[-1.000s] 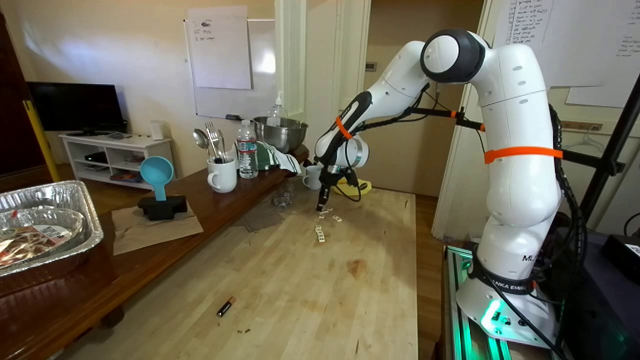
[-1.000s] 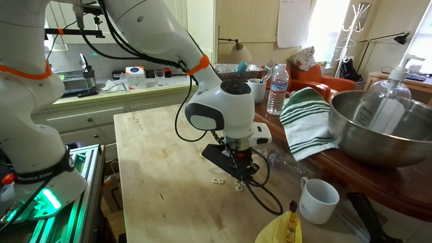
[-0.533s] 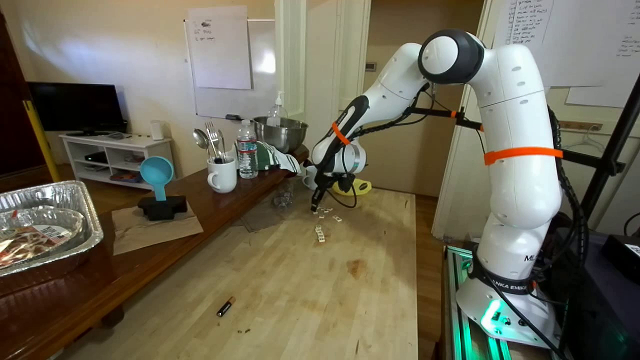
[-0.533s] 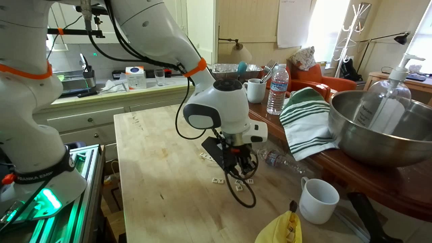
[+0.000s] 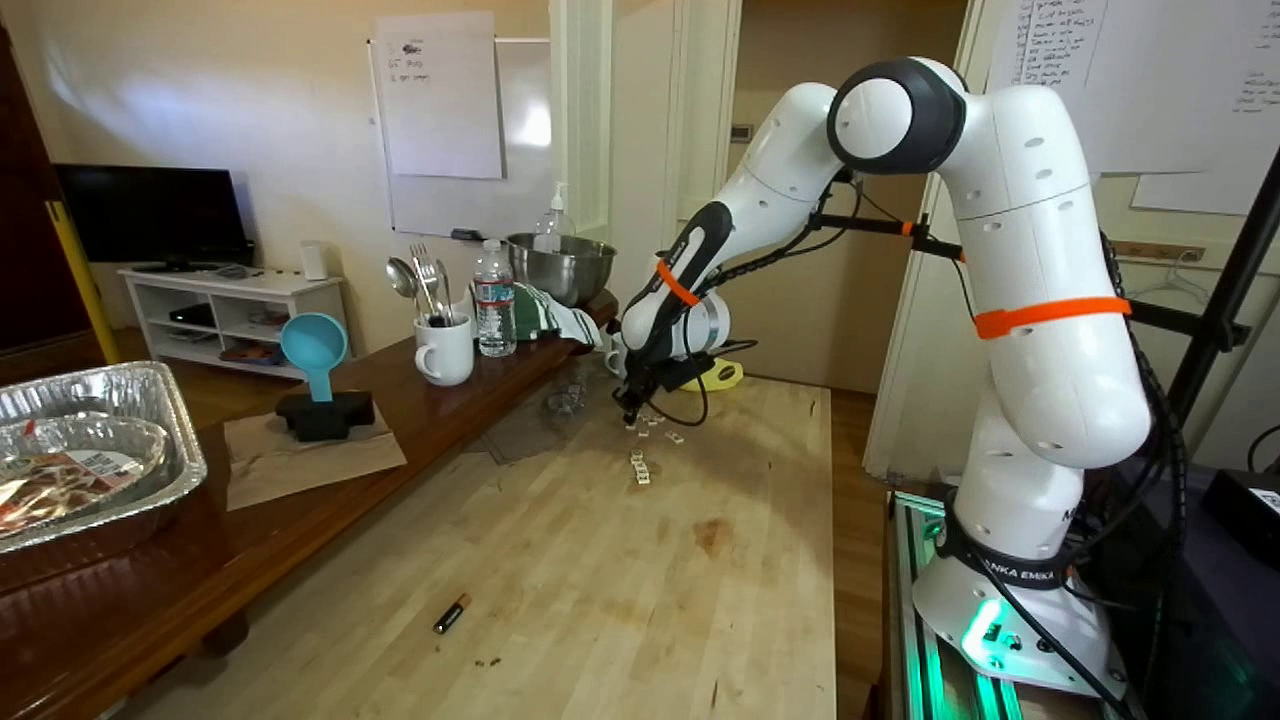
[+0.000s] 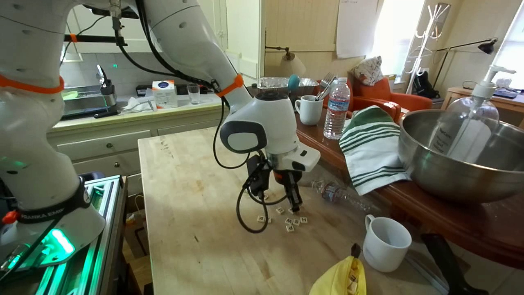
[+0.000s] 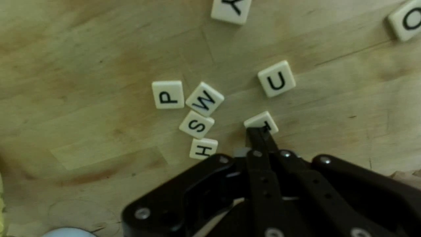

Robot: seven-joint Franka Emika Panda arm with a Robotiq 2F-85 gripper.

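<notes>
down among the letters, the end effector (image 7: 260, 131) has its fingers together, no gap showing at the tips and nothing clamped between them! right under those tips is a half-covered tile (image 7: 258, 121), lying on the bench (image 6: 204, 254), its letter too hidden to call; contact or a sliver of air, i cannot tell. over to the bunch: the w tile (image 7: 205, 99) and the s tile (image 7: 196, 124) look to be touching, the p tile (image 7: 168, 94) is just beside w, the h tile (image 7: 204, 148) just beside s, all at odd angles. the u tile (image 7: 277, 79) sits near the half-covered one, apart from it, while the y tile (image 7: 231, 10) and the o tile (image 7: 409, 21) are cut by the edges of the wrist view. so how far along are we? by my judgement the reach is done, yet no tile is gripped or lifted: four lie bunched, u and the half-covered one sit outside, and no finished arrangement is on show here. in an exterior view, a short row of tiles (image 5: 640, 468) lies apart from the fingers, letters too small to read!
</notes>
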